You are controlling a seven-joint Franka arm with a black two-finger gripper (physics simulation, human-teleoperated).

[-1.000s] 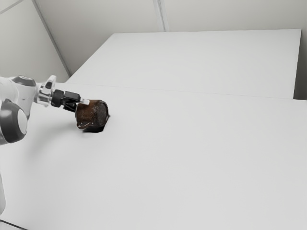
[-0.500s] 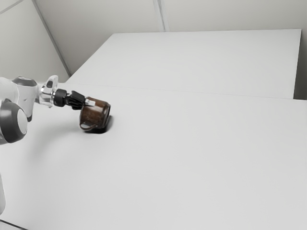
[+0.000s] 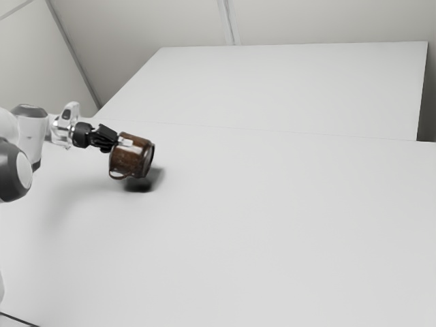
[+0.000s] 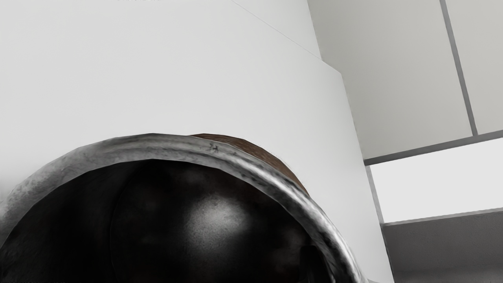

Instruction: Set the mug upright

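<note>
In the exterior view my gripper (image 3: pixel 122 142) is at the upper side of the brown mug (image 3: pixel 131 162), shut on its wall. The mug hangs on its side just above the table, its base toward the exterior view's right and its handle low at the left. A dark shadow lies below, apart from it. The mug's grey rim (image 4: pixel 153 146) and black inside face the camera in the wrist view. There my gripper (image 4: pixel 341 271) is at the rim, a dark finger visible inside the mug; the other finger is mostly hidden.
The white table (image 3: pixel 272 225) extends widely toward the exterior view's right, with a second white surface (image 3: pixel 293 88) behind it. Pale walls stand beyond. A dark cable (image 3: pixel 19 320) runs at the exterior view's lower left corner.
The mug has come up from the table with my gripper and tilted, and its shadow has separated from it. Over the last half second both shifted slightly toward the exterior view's left.
</note>
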